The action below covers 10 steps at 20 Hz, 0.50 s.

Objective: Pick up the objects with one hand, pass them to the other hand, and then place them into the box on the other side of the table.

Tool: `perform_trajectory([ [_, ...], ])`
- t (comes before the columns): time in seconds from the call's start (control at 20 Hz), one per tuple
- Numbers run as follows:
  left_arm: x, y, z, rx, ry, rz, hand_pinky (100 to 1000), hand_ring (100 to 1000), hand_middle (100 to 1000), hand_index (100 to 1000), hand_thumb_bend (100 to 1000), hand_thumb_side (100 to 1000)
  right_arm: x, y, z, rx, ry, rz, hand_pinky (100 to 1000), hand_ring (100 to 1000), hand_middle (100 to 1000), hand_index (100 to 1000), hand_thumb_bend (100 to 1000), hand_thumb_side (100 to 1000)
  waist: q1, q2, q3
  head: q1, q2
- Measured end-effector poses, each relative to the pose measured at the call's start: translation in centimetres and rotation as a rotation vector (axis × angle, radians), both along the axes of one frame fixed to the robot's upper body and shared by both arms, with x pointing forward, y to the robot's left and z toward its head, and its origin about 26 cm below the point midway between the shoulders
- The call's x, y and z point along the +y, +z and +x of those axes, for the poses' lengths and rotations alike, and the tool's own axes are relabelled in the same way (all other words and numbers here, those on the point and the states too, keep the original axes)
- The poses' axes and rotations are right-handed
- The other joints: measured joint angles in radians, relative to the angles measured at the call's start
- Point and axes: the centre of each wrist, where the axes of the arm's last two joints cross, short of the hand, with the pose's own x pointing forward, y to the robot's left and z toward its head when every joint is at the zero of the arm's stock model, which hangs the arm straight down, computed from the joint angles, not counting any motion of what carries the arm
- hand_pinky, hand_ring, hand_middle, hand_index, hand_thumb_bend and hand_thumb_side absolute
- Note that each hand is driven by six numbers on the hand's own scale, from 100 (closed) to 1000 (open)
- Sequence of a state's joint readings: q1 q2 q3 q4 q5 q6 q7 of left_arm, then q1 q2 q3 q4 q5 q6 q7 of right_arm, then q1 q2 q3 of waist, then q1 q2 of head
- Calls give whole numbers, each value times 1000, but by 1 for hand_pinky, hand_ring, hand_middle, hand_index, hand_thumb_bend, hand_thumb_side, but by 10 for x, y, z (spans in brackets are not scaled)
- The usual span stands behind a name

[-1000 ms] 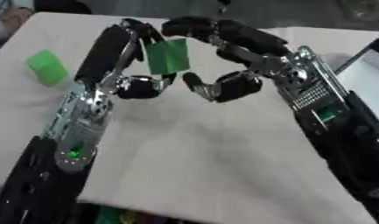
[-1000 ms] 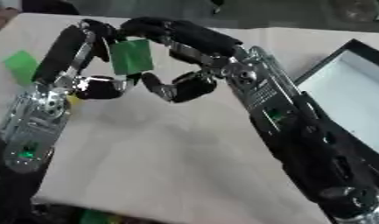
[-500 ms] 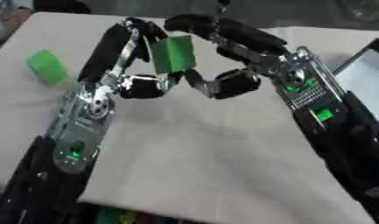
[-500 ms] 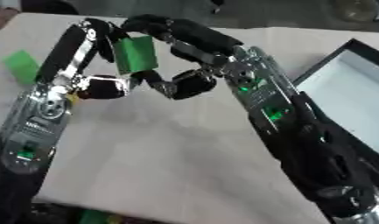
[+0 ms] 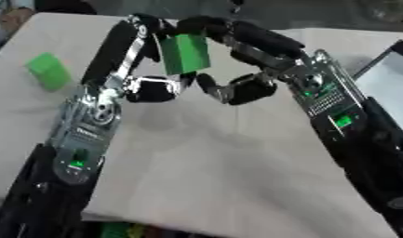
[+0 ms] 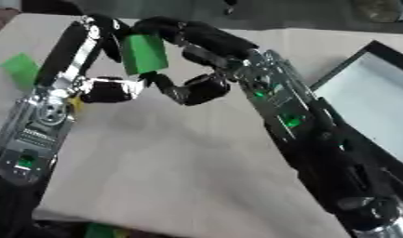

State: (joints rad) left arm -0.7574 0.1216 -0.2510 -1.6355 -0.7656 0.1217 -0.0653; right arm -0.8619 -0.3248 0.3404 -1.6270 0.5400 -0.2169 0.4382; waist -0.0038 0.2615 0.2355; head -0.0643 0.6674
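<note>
Left eye view: green block (image 5: 184, 54) held up above the tabletop (image 5: 204, 167), near the far centre, between the two hands. Block is upright, tilted slightly, its broad face toward the camera.

Left hand (image 5: 127, 44) reaches up from the left; its fingers (image 5: 147, 28) curl over the block's top left edge and its thumb sits low, below the block. Right hand (image 5: 245, 42) comes in from the right; its fingers (image 5: 206, 27) curl over the block's top right edge, thumb bent underneath. Both hands touch the block at once; which one bears the weight cannot be told. The two thumbs nearly meet under the block.

Second green block (image 5: 48, 70) lies on the tabletop at the left, well apart from the hands, beside the left forearm.

Right eye view: box (image 6: 369, 108) with dark rim and pale inside sits at the right edge of the tabletop, just beside the right forearm. White cloth covers the tabletop.
</note>
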Motion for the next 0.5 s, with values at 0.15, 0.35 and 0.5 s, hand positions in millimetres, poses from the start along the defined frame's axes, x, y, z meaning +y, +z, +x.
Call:
perform_trajectory([
  [0.15,-1,0,0,0,-10,2,482,387,430,561,281,100,1,0,0,4,1,2,939,1000,968,998,100,105,0,0,0,0,0],
  [0.35,-1,0,-1,6,-27,1,483,389,434,565,284,100,1,-1,1,24,6,26,940,1000,895,961,100,100,0,0,0,0,0],
  [0.5,-2,-1,-1,12,-35,4,483,389,434,567,276,100,-1,-1,1,49,11,65,933,1000,792,872,100,100,0,0,0,0,0],
])
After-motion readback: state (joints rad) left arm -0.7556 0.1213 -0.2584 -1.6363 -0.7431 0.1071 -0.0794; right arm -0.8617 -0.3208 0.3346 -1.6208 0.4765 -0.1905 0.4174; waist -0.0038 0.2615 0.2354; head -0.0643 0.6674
